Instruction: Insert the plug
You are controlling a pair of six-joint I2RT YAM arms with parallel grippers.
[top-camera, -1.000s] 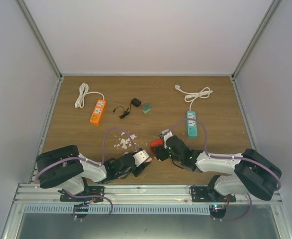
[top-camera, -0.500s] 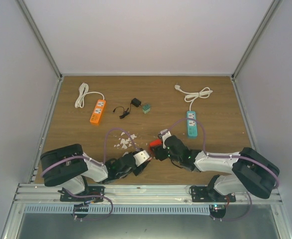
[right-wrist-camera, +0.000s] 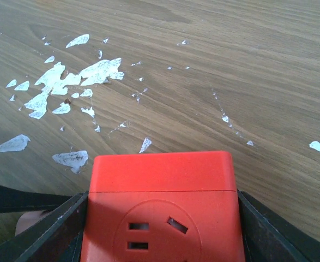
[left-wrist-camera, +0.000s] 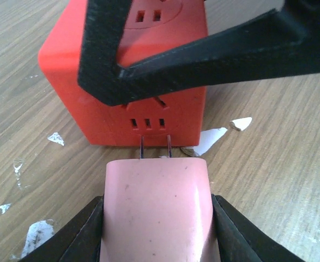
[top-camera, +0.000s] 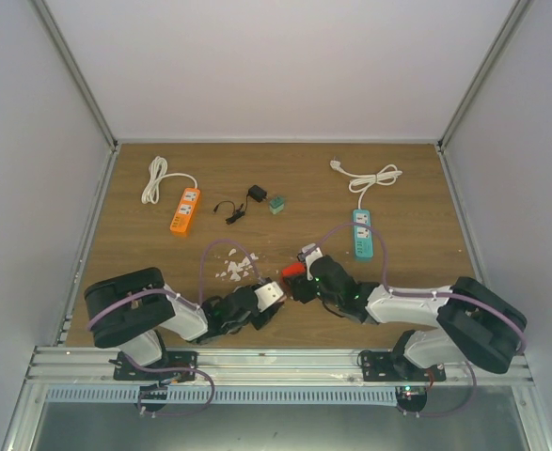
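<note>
My left gripper (left-wrist-camera: pixel 157 218) is shut on a pink plug (left-wrist-camera: pixel 156 210); it shows pale in the top view (top-camera: pixel 269 293). Its two metal prongs (left-wrist-camera: pixel 155 147) stop just short of the slots low on the near face of a red socket cube (left-wrist-camera: pixel 121 71). My right gripper (right-wrist-camera: pixel 162 218) is shut on that red cube (right-wrist-camera: pixel 162 210), holding it on the table; its black fingers (left-wrist-camera: pixel 214 49) cross above the plug in the left wrist view. In the top view the cube (top-camera: pixel 294 272) sits between the two grippers at the table's front middle.
White worn patches (top-camera: pixel 234 268) mark the wood near the cube. At the back lie an orange power strip (top-camera: pixel 184 209) with white cord, a black adapter (top-camera: pixel 256 194), a small green cube (top-camera: pixel 276 203) and a teal power strip (top-camera: pixel 362 232) with white cord.
My left gripper has edged slightly forward with the plug toward the red cube. The right gripper and cube have shifted a little to the left.
</note>
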